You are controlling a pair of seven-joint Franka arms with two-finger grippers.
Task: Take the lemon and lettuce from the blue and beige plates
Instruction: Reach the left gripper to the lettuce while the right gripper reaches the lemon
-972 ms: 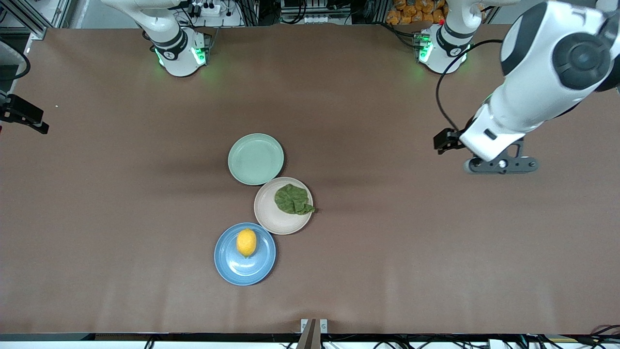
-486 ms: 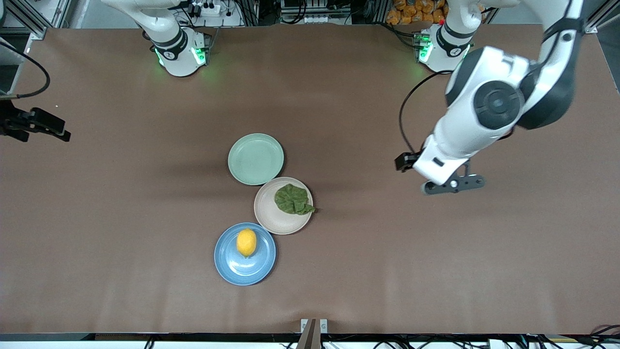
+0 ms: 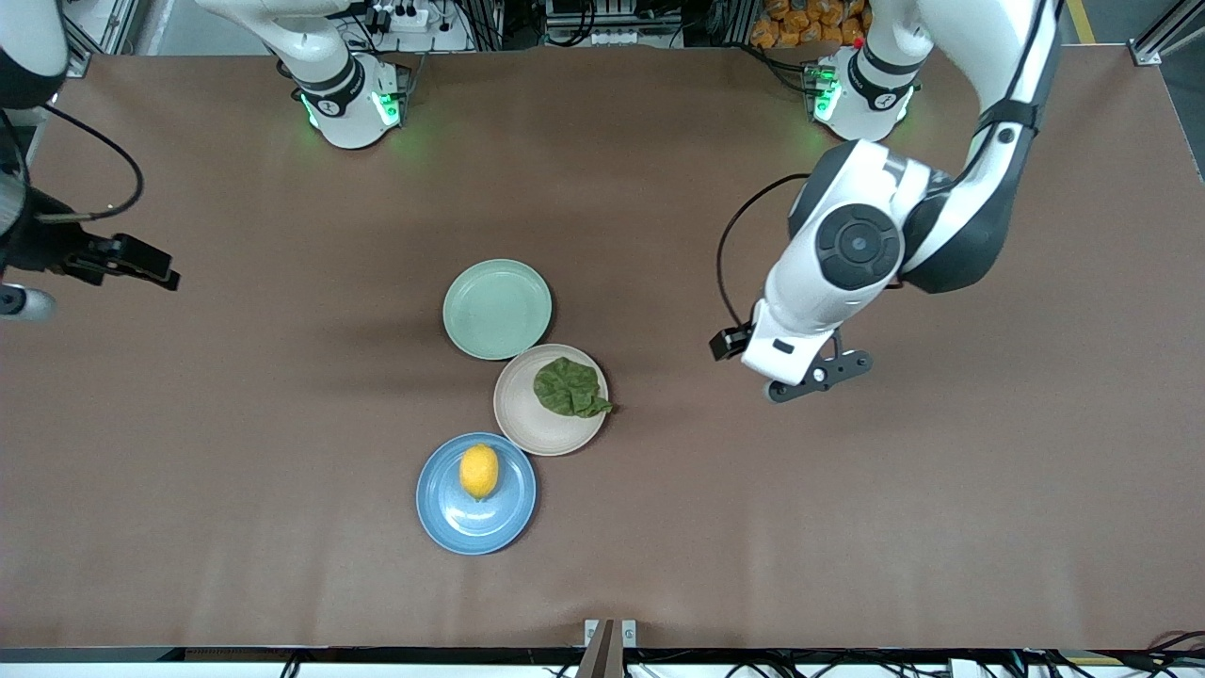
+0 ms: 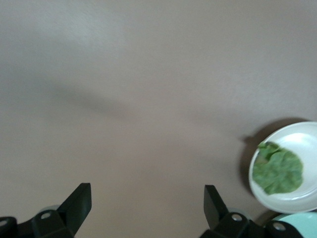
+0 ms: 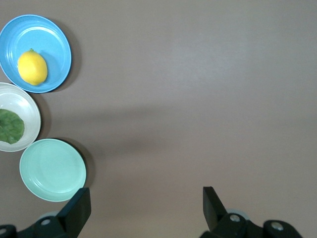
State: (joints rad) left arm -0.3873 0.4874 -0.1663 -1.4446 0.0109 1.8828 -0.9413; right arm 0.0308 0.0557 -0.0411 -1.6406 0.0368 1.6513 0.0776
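Note:
A yellow lemon [image 3: 479, 471] lies on the blue plate [image 3: 471, 527]. Green lettuce [image 3: 570, 388] lies on the beige plate [image 3: 537, 428], which touches the blue plate and is farther from the front camera. My left gripper [image 3: 817, 375] is open and empty over bare table, toward the left arm's end from the beige plate. Its wrist view [image 4: 146, 198] shows the lettuce [image 4: 277, 171] on the beige plate [image 4: 302, 139]. My right gripper [image 3: 19, 301] is open and empty at the right arm's end of the table. Its wrist view [image 5: 144, 198] shows the lemon [image 5: 32, 68], blue plate [image 5: 49, 34] and lettuce [image 5: 10, 126].
An empty green plate [image 3: 497, 309] sits beside the beige plate, farther from the front camera; it also shows in the right wrist view [image 5: 53, 169]. Brown table cover [image 3: 847, 527] lies all around the three plates.
My left arm has swung down and in toward the beige plate. My right arm has come a little further in from its end of the table. The plates and food have not moved.

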